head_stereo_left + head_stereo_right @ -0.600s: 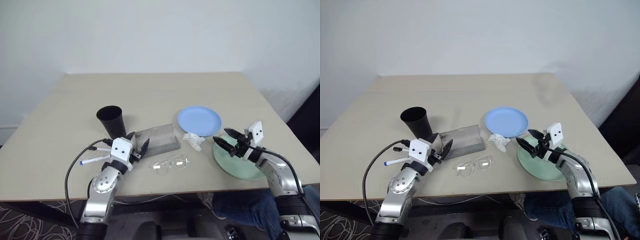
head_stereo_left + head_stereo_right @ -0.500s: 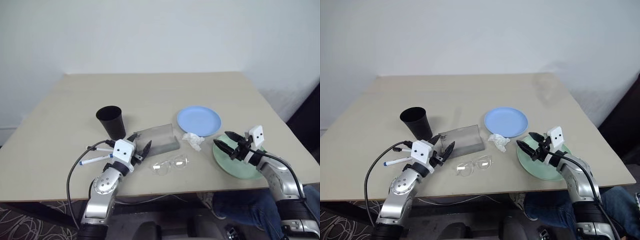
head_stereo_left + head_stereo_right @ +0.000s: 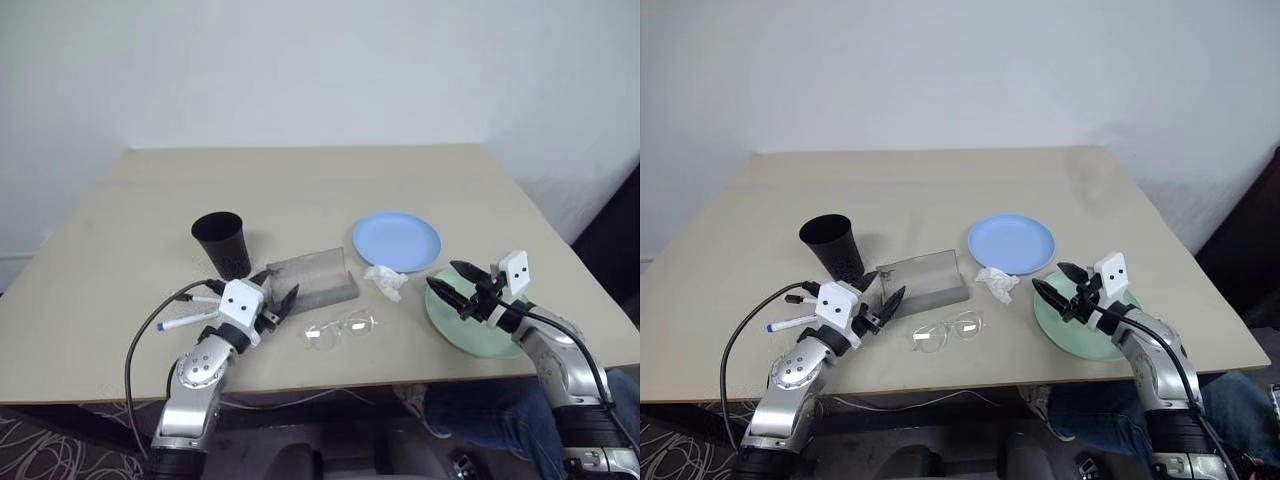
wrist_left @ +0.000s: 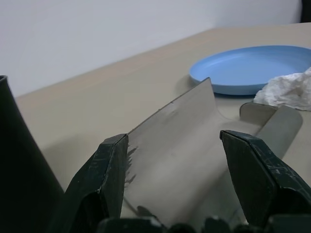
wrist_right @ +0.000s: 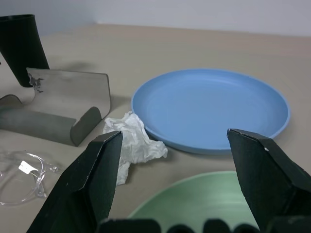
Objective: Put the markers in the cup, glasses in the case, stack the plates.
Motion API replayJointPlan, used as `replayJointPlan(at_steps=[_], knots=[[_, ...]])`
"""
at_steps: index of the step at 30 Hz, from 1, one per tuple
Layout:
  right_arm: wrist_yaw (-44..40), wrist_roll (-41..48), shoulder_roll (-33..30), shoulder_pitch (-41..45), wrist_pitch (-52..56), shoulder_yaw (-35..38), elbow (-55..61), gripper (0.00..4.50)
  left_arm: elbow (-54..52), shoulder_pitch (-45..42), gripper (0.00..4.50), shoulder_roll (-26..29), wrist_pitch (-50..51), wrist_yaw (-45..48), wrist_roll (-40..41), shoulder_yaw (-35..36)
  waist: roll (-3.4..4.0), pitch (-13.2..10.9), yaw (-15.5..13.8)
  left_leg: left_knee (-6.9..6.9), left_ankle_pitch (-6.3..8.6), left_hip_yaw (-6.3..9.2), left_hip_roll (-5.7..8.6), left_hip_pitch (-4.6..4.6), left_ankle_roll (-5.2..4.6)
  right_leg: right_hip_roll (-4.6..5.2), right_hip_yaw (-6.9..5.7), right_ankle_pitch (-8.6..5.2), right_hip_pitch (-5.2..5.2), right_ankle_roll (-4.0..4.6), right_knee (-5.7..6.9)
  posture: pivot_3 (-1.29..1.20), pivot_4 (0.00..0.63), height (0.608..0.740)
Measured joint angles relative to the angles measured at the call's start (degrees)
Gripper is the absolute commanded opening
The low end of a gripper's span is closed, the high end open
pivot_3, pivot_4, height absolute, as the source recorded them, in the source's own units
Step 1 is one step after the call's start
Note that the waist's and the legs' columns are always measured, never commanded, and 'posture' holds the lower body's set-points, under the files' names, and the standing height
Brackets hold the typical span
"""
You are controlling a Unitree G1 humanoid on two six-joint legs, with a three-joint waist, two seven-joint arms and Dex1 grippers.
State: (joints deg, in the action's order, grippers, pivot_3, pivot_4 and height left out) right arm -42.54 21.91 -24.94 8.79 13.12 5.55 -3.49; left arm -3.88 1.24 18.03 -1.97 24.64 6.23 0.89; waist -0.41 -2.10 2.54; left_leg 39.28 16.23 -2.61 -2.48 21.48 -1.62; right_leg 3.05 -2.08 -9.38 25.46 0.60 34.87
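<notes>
The grey case (image 3: 312, 277) lies open at the table's middle front, its lid standing up. My left gripper (image 3: 277, 287) hovers open at the case's left end, holding nothing; the lid (image 4: 180, 141) shows between its fingers. The black cup (image 3: 222, 243) stands just behind it. Two white markers lie left of that hand, one blue-capped (image 3: 185, 322) and one dark-tipped (image 3: 200, 298). The clear glasses (image 3: 340, 328) rest in front of the case. The light blue plate (image 3: 397, 241) sits right of the case. My right gripper (image 3: 445, 276) is open over the left rim of the mint green plate (image 3: 470, 320).
A crumpled white tissue (image 3: 386, 281) lies between the case and the two plates. A black cable (image 3: 140, 350) loops off my left arm past the table's front edge. Bare tabletop (image 3: 300, 185) stretches behind the objects to the wall.
My right gripper has stayed at about the same height over the green plate, and my left arm has drawn a little back and left. Nothing on the table has moved.
</notes>
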Motion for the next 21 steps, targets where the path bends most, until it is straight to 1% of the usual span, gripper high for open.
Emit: replayJointPlan(at_steps=[6, 12, 17, 21], knots=[[0.43, -0.07, 0.57, 0.52, 0.84, -0.12, -0.06, 3.75, 0.82, -0.18, 3.16, 0.05, 0.08, -0.24, 1.36, 1.13, 0.01, 0.00, 0.00, 0.02, 0.00, -0.02, 0.00, -0.01, 0.00, 0.00, 0.01, -0.01, -0.01, 0.01, 0.01, 0.00, 0.000, 0.721], [-0.28, 0.25, -2.01, 1.24, 4.99, -0.12, 2.71, 3.75, 0.83, -0.54, 3.16, 0.39, 0.06, 0.20, 1.49, 1.64, 0.00, 0.00, -0.01, 0.02, 0.00, 0.00, -0.01, -0.01, 0.00, 0.00, 0.00, -0.01, 0.00, 0.01, 0.01, 0.00, 0.000, 0.721], [0.44, 0.35, -4.35, 1.28, 11.75, -0.83, 6.87, 3.75, 0.93, -0.77, 3.16, 0.70, 0.07, 1.82, 1.64, 1.99, 0.01, 0.00, -0.01, 0.02, 0.00, -0.01, 0.00, 0.01, 0.00, 0.00, 0.01, -0.01, 0.01, 0.02, 0.01, 0.00, 0.000, 0.721], [2.71, 0.21, -7.92, 1.79, 20.96, -2.27, 12.98, 3.75, 1.75, -2.28, 3.16, 1.16, 0.17, 4.34, 1.91, 1.77, 0.01, 0.00, -0.03, 0.06, 0.00, 0.00, -0.01, 0.01, 0.01, 0.00, 0.00, -0.01, 0.01, 0.02, 0.01, 0.00, 0.000, 0.721]])
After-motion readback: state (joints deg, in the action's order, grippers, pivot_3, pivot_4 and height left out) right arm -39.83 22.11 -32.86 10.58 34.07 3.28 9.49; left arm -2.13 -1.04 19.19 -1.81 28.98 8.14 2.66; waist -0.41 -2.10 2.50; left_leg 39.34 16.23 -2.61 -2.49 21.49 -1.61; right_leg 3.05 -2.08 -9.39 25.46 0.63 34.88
